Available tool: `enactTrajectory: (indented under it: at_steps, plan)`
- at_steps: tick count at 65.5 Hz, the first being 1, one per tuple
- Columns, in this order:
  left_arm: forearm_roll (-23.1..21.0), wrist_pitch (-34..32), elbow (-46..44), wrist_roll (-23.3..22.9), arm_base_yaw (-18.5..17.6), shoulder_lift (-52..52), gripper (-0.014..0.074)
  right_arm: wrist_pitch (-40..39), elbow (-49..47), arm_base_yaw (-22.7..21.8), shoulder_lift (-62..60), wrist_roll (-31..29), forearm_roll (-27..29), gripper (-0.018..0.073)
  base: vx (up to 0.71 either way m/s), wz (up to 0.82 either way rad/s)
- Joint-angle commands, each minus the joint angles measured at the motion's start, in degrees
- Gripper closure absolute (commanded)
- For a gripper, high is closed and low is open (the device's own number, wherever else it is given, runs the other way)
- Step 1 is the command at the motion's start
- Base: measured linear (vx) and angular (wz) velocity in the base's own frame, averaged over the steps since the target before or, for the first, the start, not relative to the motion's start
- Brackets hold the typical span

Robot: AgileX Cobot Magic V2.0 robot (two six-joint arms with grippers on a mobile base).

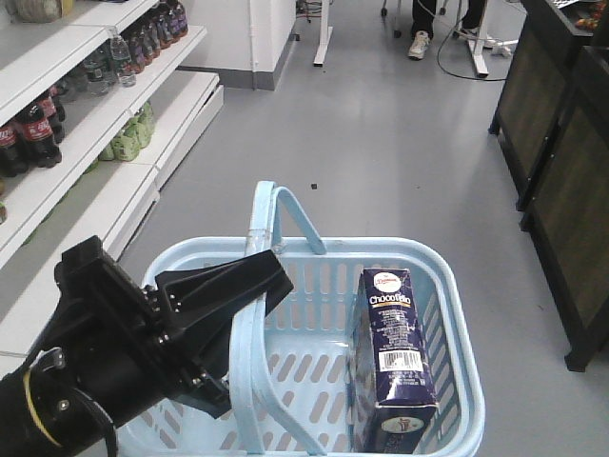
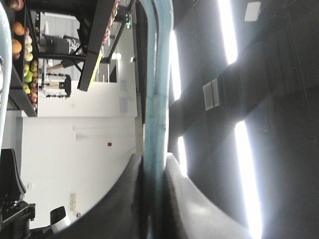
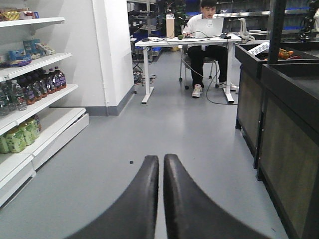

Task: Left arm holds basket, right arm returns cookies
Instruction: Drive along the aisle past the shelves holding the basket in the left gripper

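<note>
The light blue basket (image 1: 447,286) hangs low in the front view, its hoop handle (image 1: 249,324) pinched by my left gripper (image 1: 252,290), a black wedge on a bulky arm. In the left wrist view the pale blue handle (image 2: 154,99) runs up between the shut fingers of the left gripper (image 2: 155,158). The cookies (image 1: 395,357), a tall navy "Chocofello" box, lean upright against the basket's right wall. My right gripper (image 3: 161,158) is shut on nothing, held above bare grey floor. It does not show in the front view.
White shelves (image 1: 114,124) with dark soda bottles (image 1: 33,129) and green packs (image 3: 17,137) line the left side. Dark wooden counters (image 1: 561,190) stand on the right. A person sits at a white desk (image 3: 187,42) far ahead across the grey floor.
</note>
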Motion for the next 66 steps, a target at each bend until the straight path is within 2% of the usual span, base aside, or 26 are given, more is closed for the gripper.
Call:
enactTrajectory:
  at_steps: [1, 66]
  plan:
    - [-2.4, -7.0, -1.61, 0.05, -0.38, -1.64, 0.0596, -4.15, 1.0, -0.21, -0.77, -0.38, -0.06, 0.0566, -0.03, -0.23]
    - [-2.4, -7.0, -1.61, 0.05, -0.38, -1.64, 0.0596, -4.15, 1.0, -0.21, -0.77, -0.38, -0.06, 0.0566, 0.04, -0.09]
